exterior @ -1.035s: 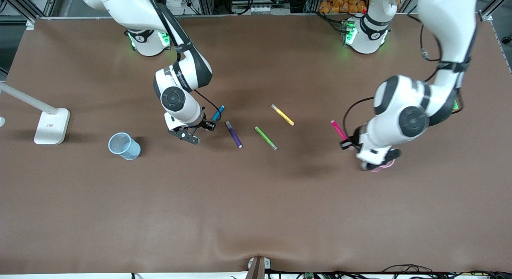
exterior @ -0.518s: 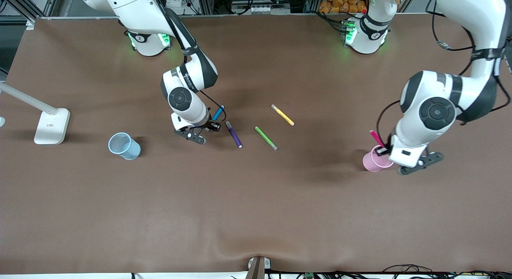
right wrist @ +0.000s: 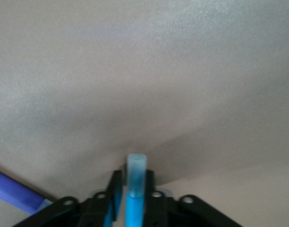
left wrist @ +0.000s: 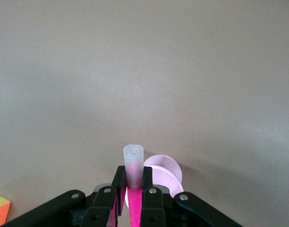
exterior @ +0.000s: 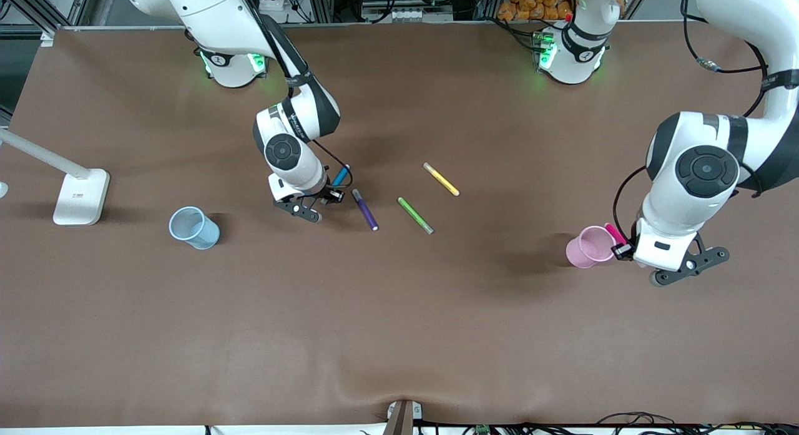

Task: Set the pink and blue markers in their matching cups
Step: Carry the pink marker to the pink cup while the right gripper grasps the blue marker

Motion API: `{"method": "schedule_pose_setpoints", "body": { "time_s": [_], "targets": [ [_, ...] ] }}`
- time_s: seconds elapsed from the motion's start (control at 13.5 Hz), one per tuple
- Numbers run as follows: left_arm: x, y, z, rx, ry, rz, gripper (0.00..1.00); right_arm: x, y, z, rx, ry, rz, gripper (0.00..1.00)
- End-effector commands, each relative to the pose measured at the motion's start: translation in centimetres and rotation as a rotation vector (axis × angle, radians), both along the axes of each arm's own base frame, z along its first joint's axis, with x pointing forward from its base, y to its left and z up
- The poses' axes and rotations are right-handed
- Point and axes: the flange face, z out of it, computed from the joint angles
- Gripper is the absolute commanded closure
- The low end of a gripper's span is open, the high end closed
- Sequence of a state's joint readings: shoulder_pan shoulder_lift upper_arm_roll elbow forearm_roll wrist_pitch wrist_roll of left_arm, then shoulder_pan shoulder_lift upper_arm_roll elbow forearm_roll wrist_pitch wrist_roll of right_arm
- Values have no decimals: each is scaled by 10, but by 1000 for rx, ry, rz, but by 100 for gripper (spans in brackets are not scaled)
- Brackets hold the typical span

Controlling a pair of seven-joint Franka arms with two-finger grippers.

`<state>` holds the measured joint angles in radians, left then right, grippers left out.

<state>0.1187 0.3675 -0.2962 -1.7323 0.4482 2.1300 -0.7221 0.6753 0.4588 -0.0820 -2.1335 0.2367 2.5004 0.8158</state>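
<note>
The relation that matters is at the left arm's end of the table: the left gripper [exterior: 624,249] hangs just beside the rim of the pink cup [exterior: 587,247], its fingers clamped on the pink marker [exterior: 615,234], so the pen sits at the cup's edge rather than over its mouth. In the left wrist view the marker's pale end [left wrist: 133,161] points away from the fingers [left wrist: 118,189] with the cup's opening [left wrist: 164,172] just off to one side of it; the pen's long axis runs out along the fingers, so a drop looks to need the tip brought over the opening and tilted downward. The right gripper [exterior: 329,195] is low over the table beside the purple pen [exterior: 365,210], its fingers closed around the blue marker [exterior: 340,175], which slants up from the fingers toward the robots' bases. The blue cup [exterior: 194,228] stands well apart from it, toward the right arm's end and nearer the front camera, so that carry is the longer one
</note>
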Motion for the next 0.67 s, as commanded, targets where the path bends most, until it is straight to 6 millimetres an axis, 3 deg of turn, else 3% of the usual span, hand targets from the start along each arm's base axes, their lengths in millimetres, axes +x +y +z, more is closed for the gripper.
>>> {"method": "schedule_pose_setpoints", "body": {
  "time_s": [0.0,0.15,0.3,0.37,0.59],
  "targets": [
    [8,2,-9,-1,-40,-15,100,-6,1,0,9,-5,-17,100],
    [9,-1,-10,-11,-58,-13,100,-6,1,2,7,3,-18,100],
    [7,-7,-20,-17,-79,-3,100,2,-1,20,14,13,-24,100],
    [5,-7,-26,3,-93,-6,100,11,3,37,26,10,-21,100],
    [-3,-12,-44,28,-115,13,100,42,-18,93,41,-46,-41,100]
  ]
}}
